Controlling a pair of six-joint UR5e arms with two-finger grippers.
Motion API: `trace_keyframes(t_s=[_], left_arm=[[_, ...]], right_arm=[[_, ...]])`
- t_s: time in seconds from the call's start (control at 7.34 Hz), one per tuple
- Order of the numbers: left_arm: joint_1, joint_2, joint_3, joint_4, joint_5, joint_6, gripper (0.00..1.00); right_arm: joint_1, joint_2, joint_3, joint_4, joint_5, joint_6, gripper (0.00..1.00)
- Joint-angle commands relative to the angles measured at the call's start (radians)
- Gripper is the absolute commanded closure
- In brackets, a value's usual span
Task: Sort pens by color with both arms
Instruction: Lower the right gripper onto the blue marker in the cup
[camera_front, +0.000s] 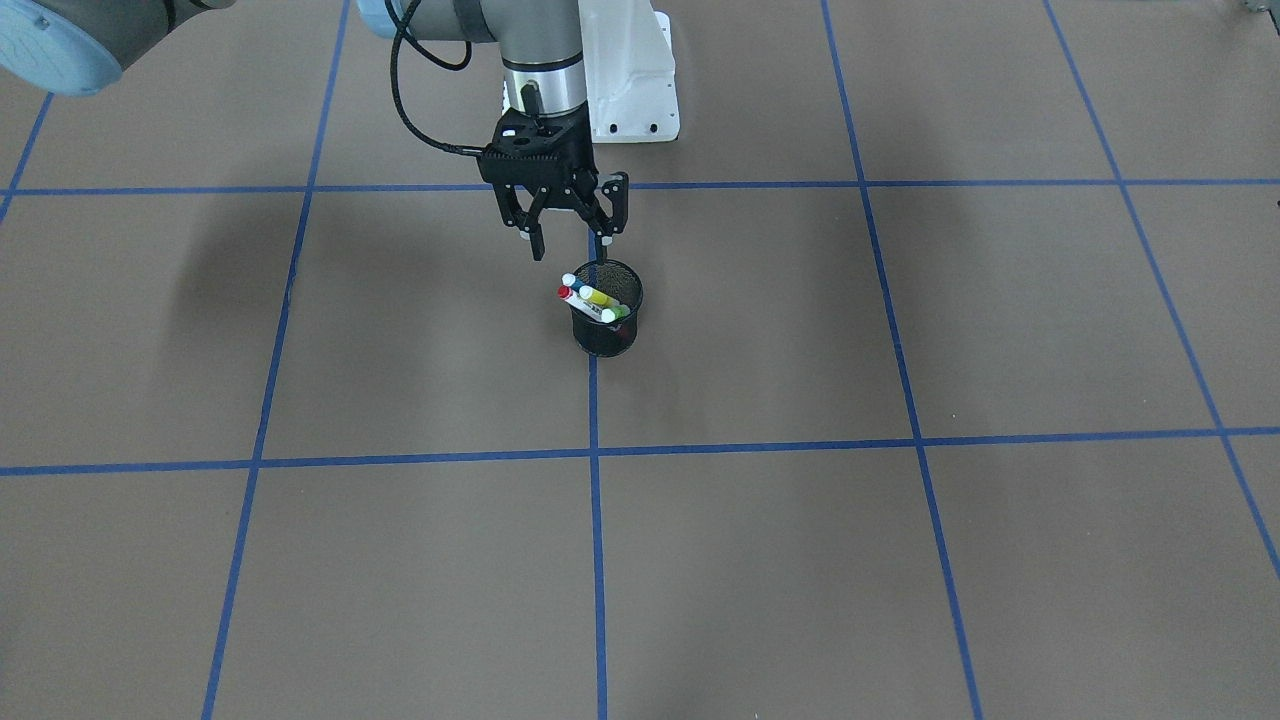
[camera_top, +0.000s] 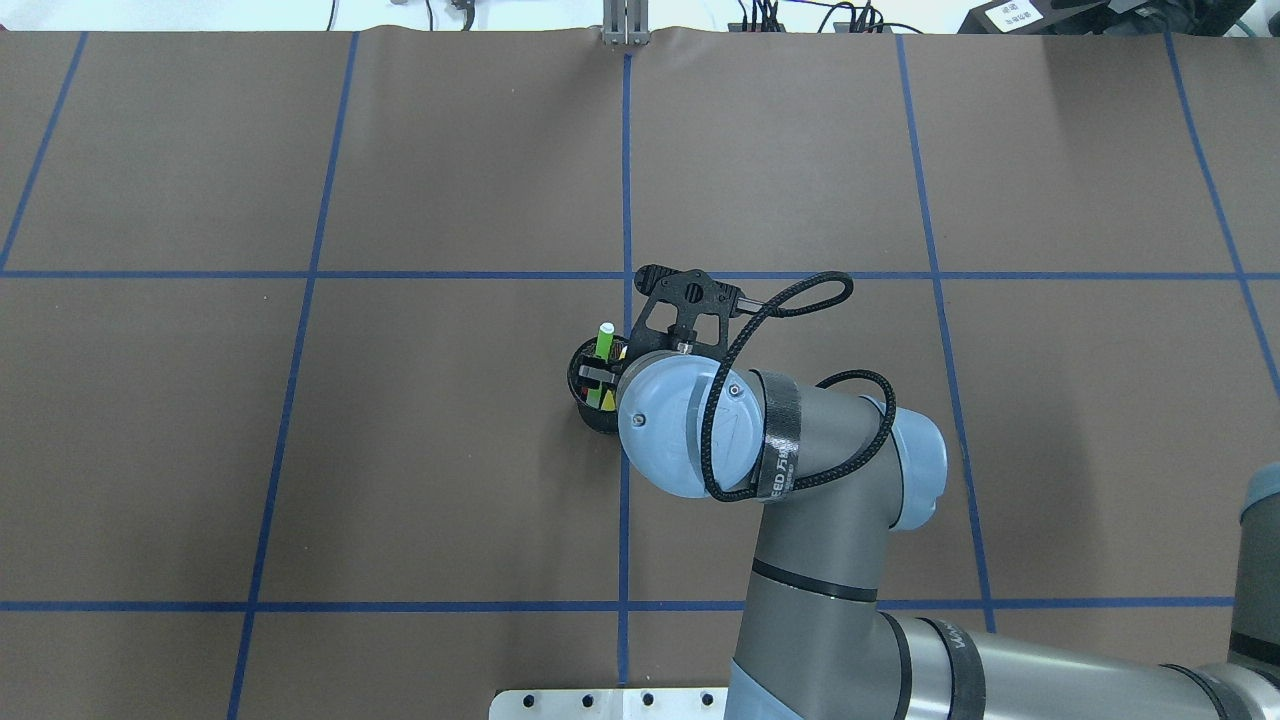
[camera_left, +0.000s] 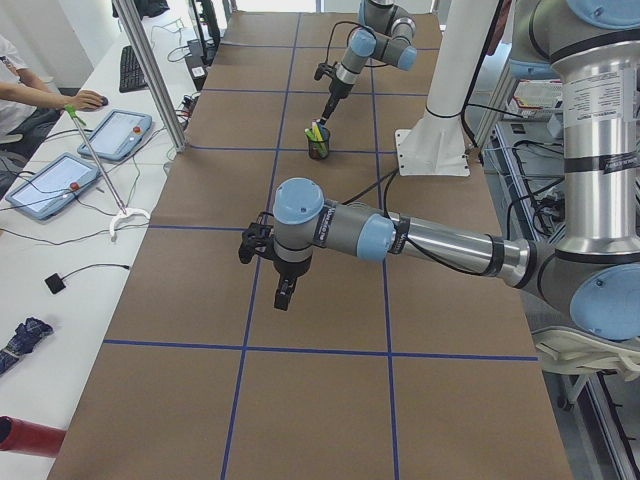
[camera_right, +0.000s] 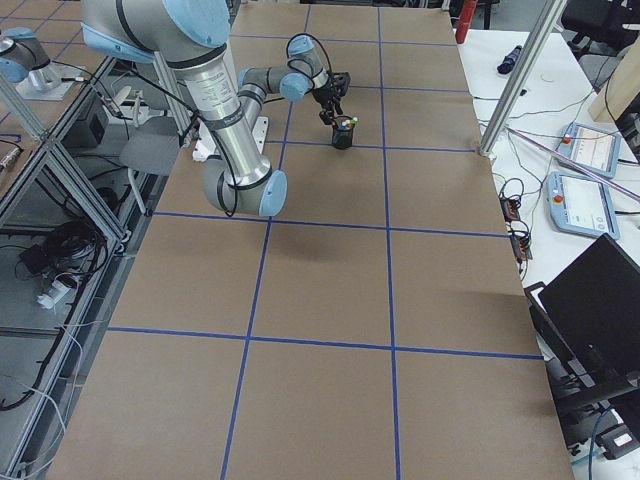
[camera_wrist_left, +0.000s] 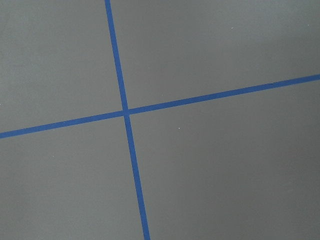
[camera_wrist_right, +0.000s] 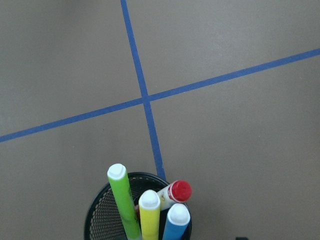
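Four pens stand together in a black mesh cup on the centre tape line: a light green pen, a yellow pen, a blue pen and a white pen with a red end. Their tips lean out over the rim. My right gripper hangs open just above the cup, on the robot's side of it, with nothing between its fingers. In the overhead view the right wrist covers most of the cup, and the green pen pokes out. My left gripper hangs high over bare table; I cannot tell whether it is open.
Brown table with a grid of blue tape lines. The white pedestal base stands behind the cup. A side bench holds tablets, with a person's arm at it.
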Motion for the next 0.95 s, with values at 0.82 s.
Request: trace_keyframes(t_s=[0.82], left_arm=[[0.0,-0.002,0.002,0.002,0.002,-0.001,0.0]], right_arm=[[0.003,-0.026,-0.051,0.14,-0.037,-0.015,0.41]])
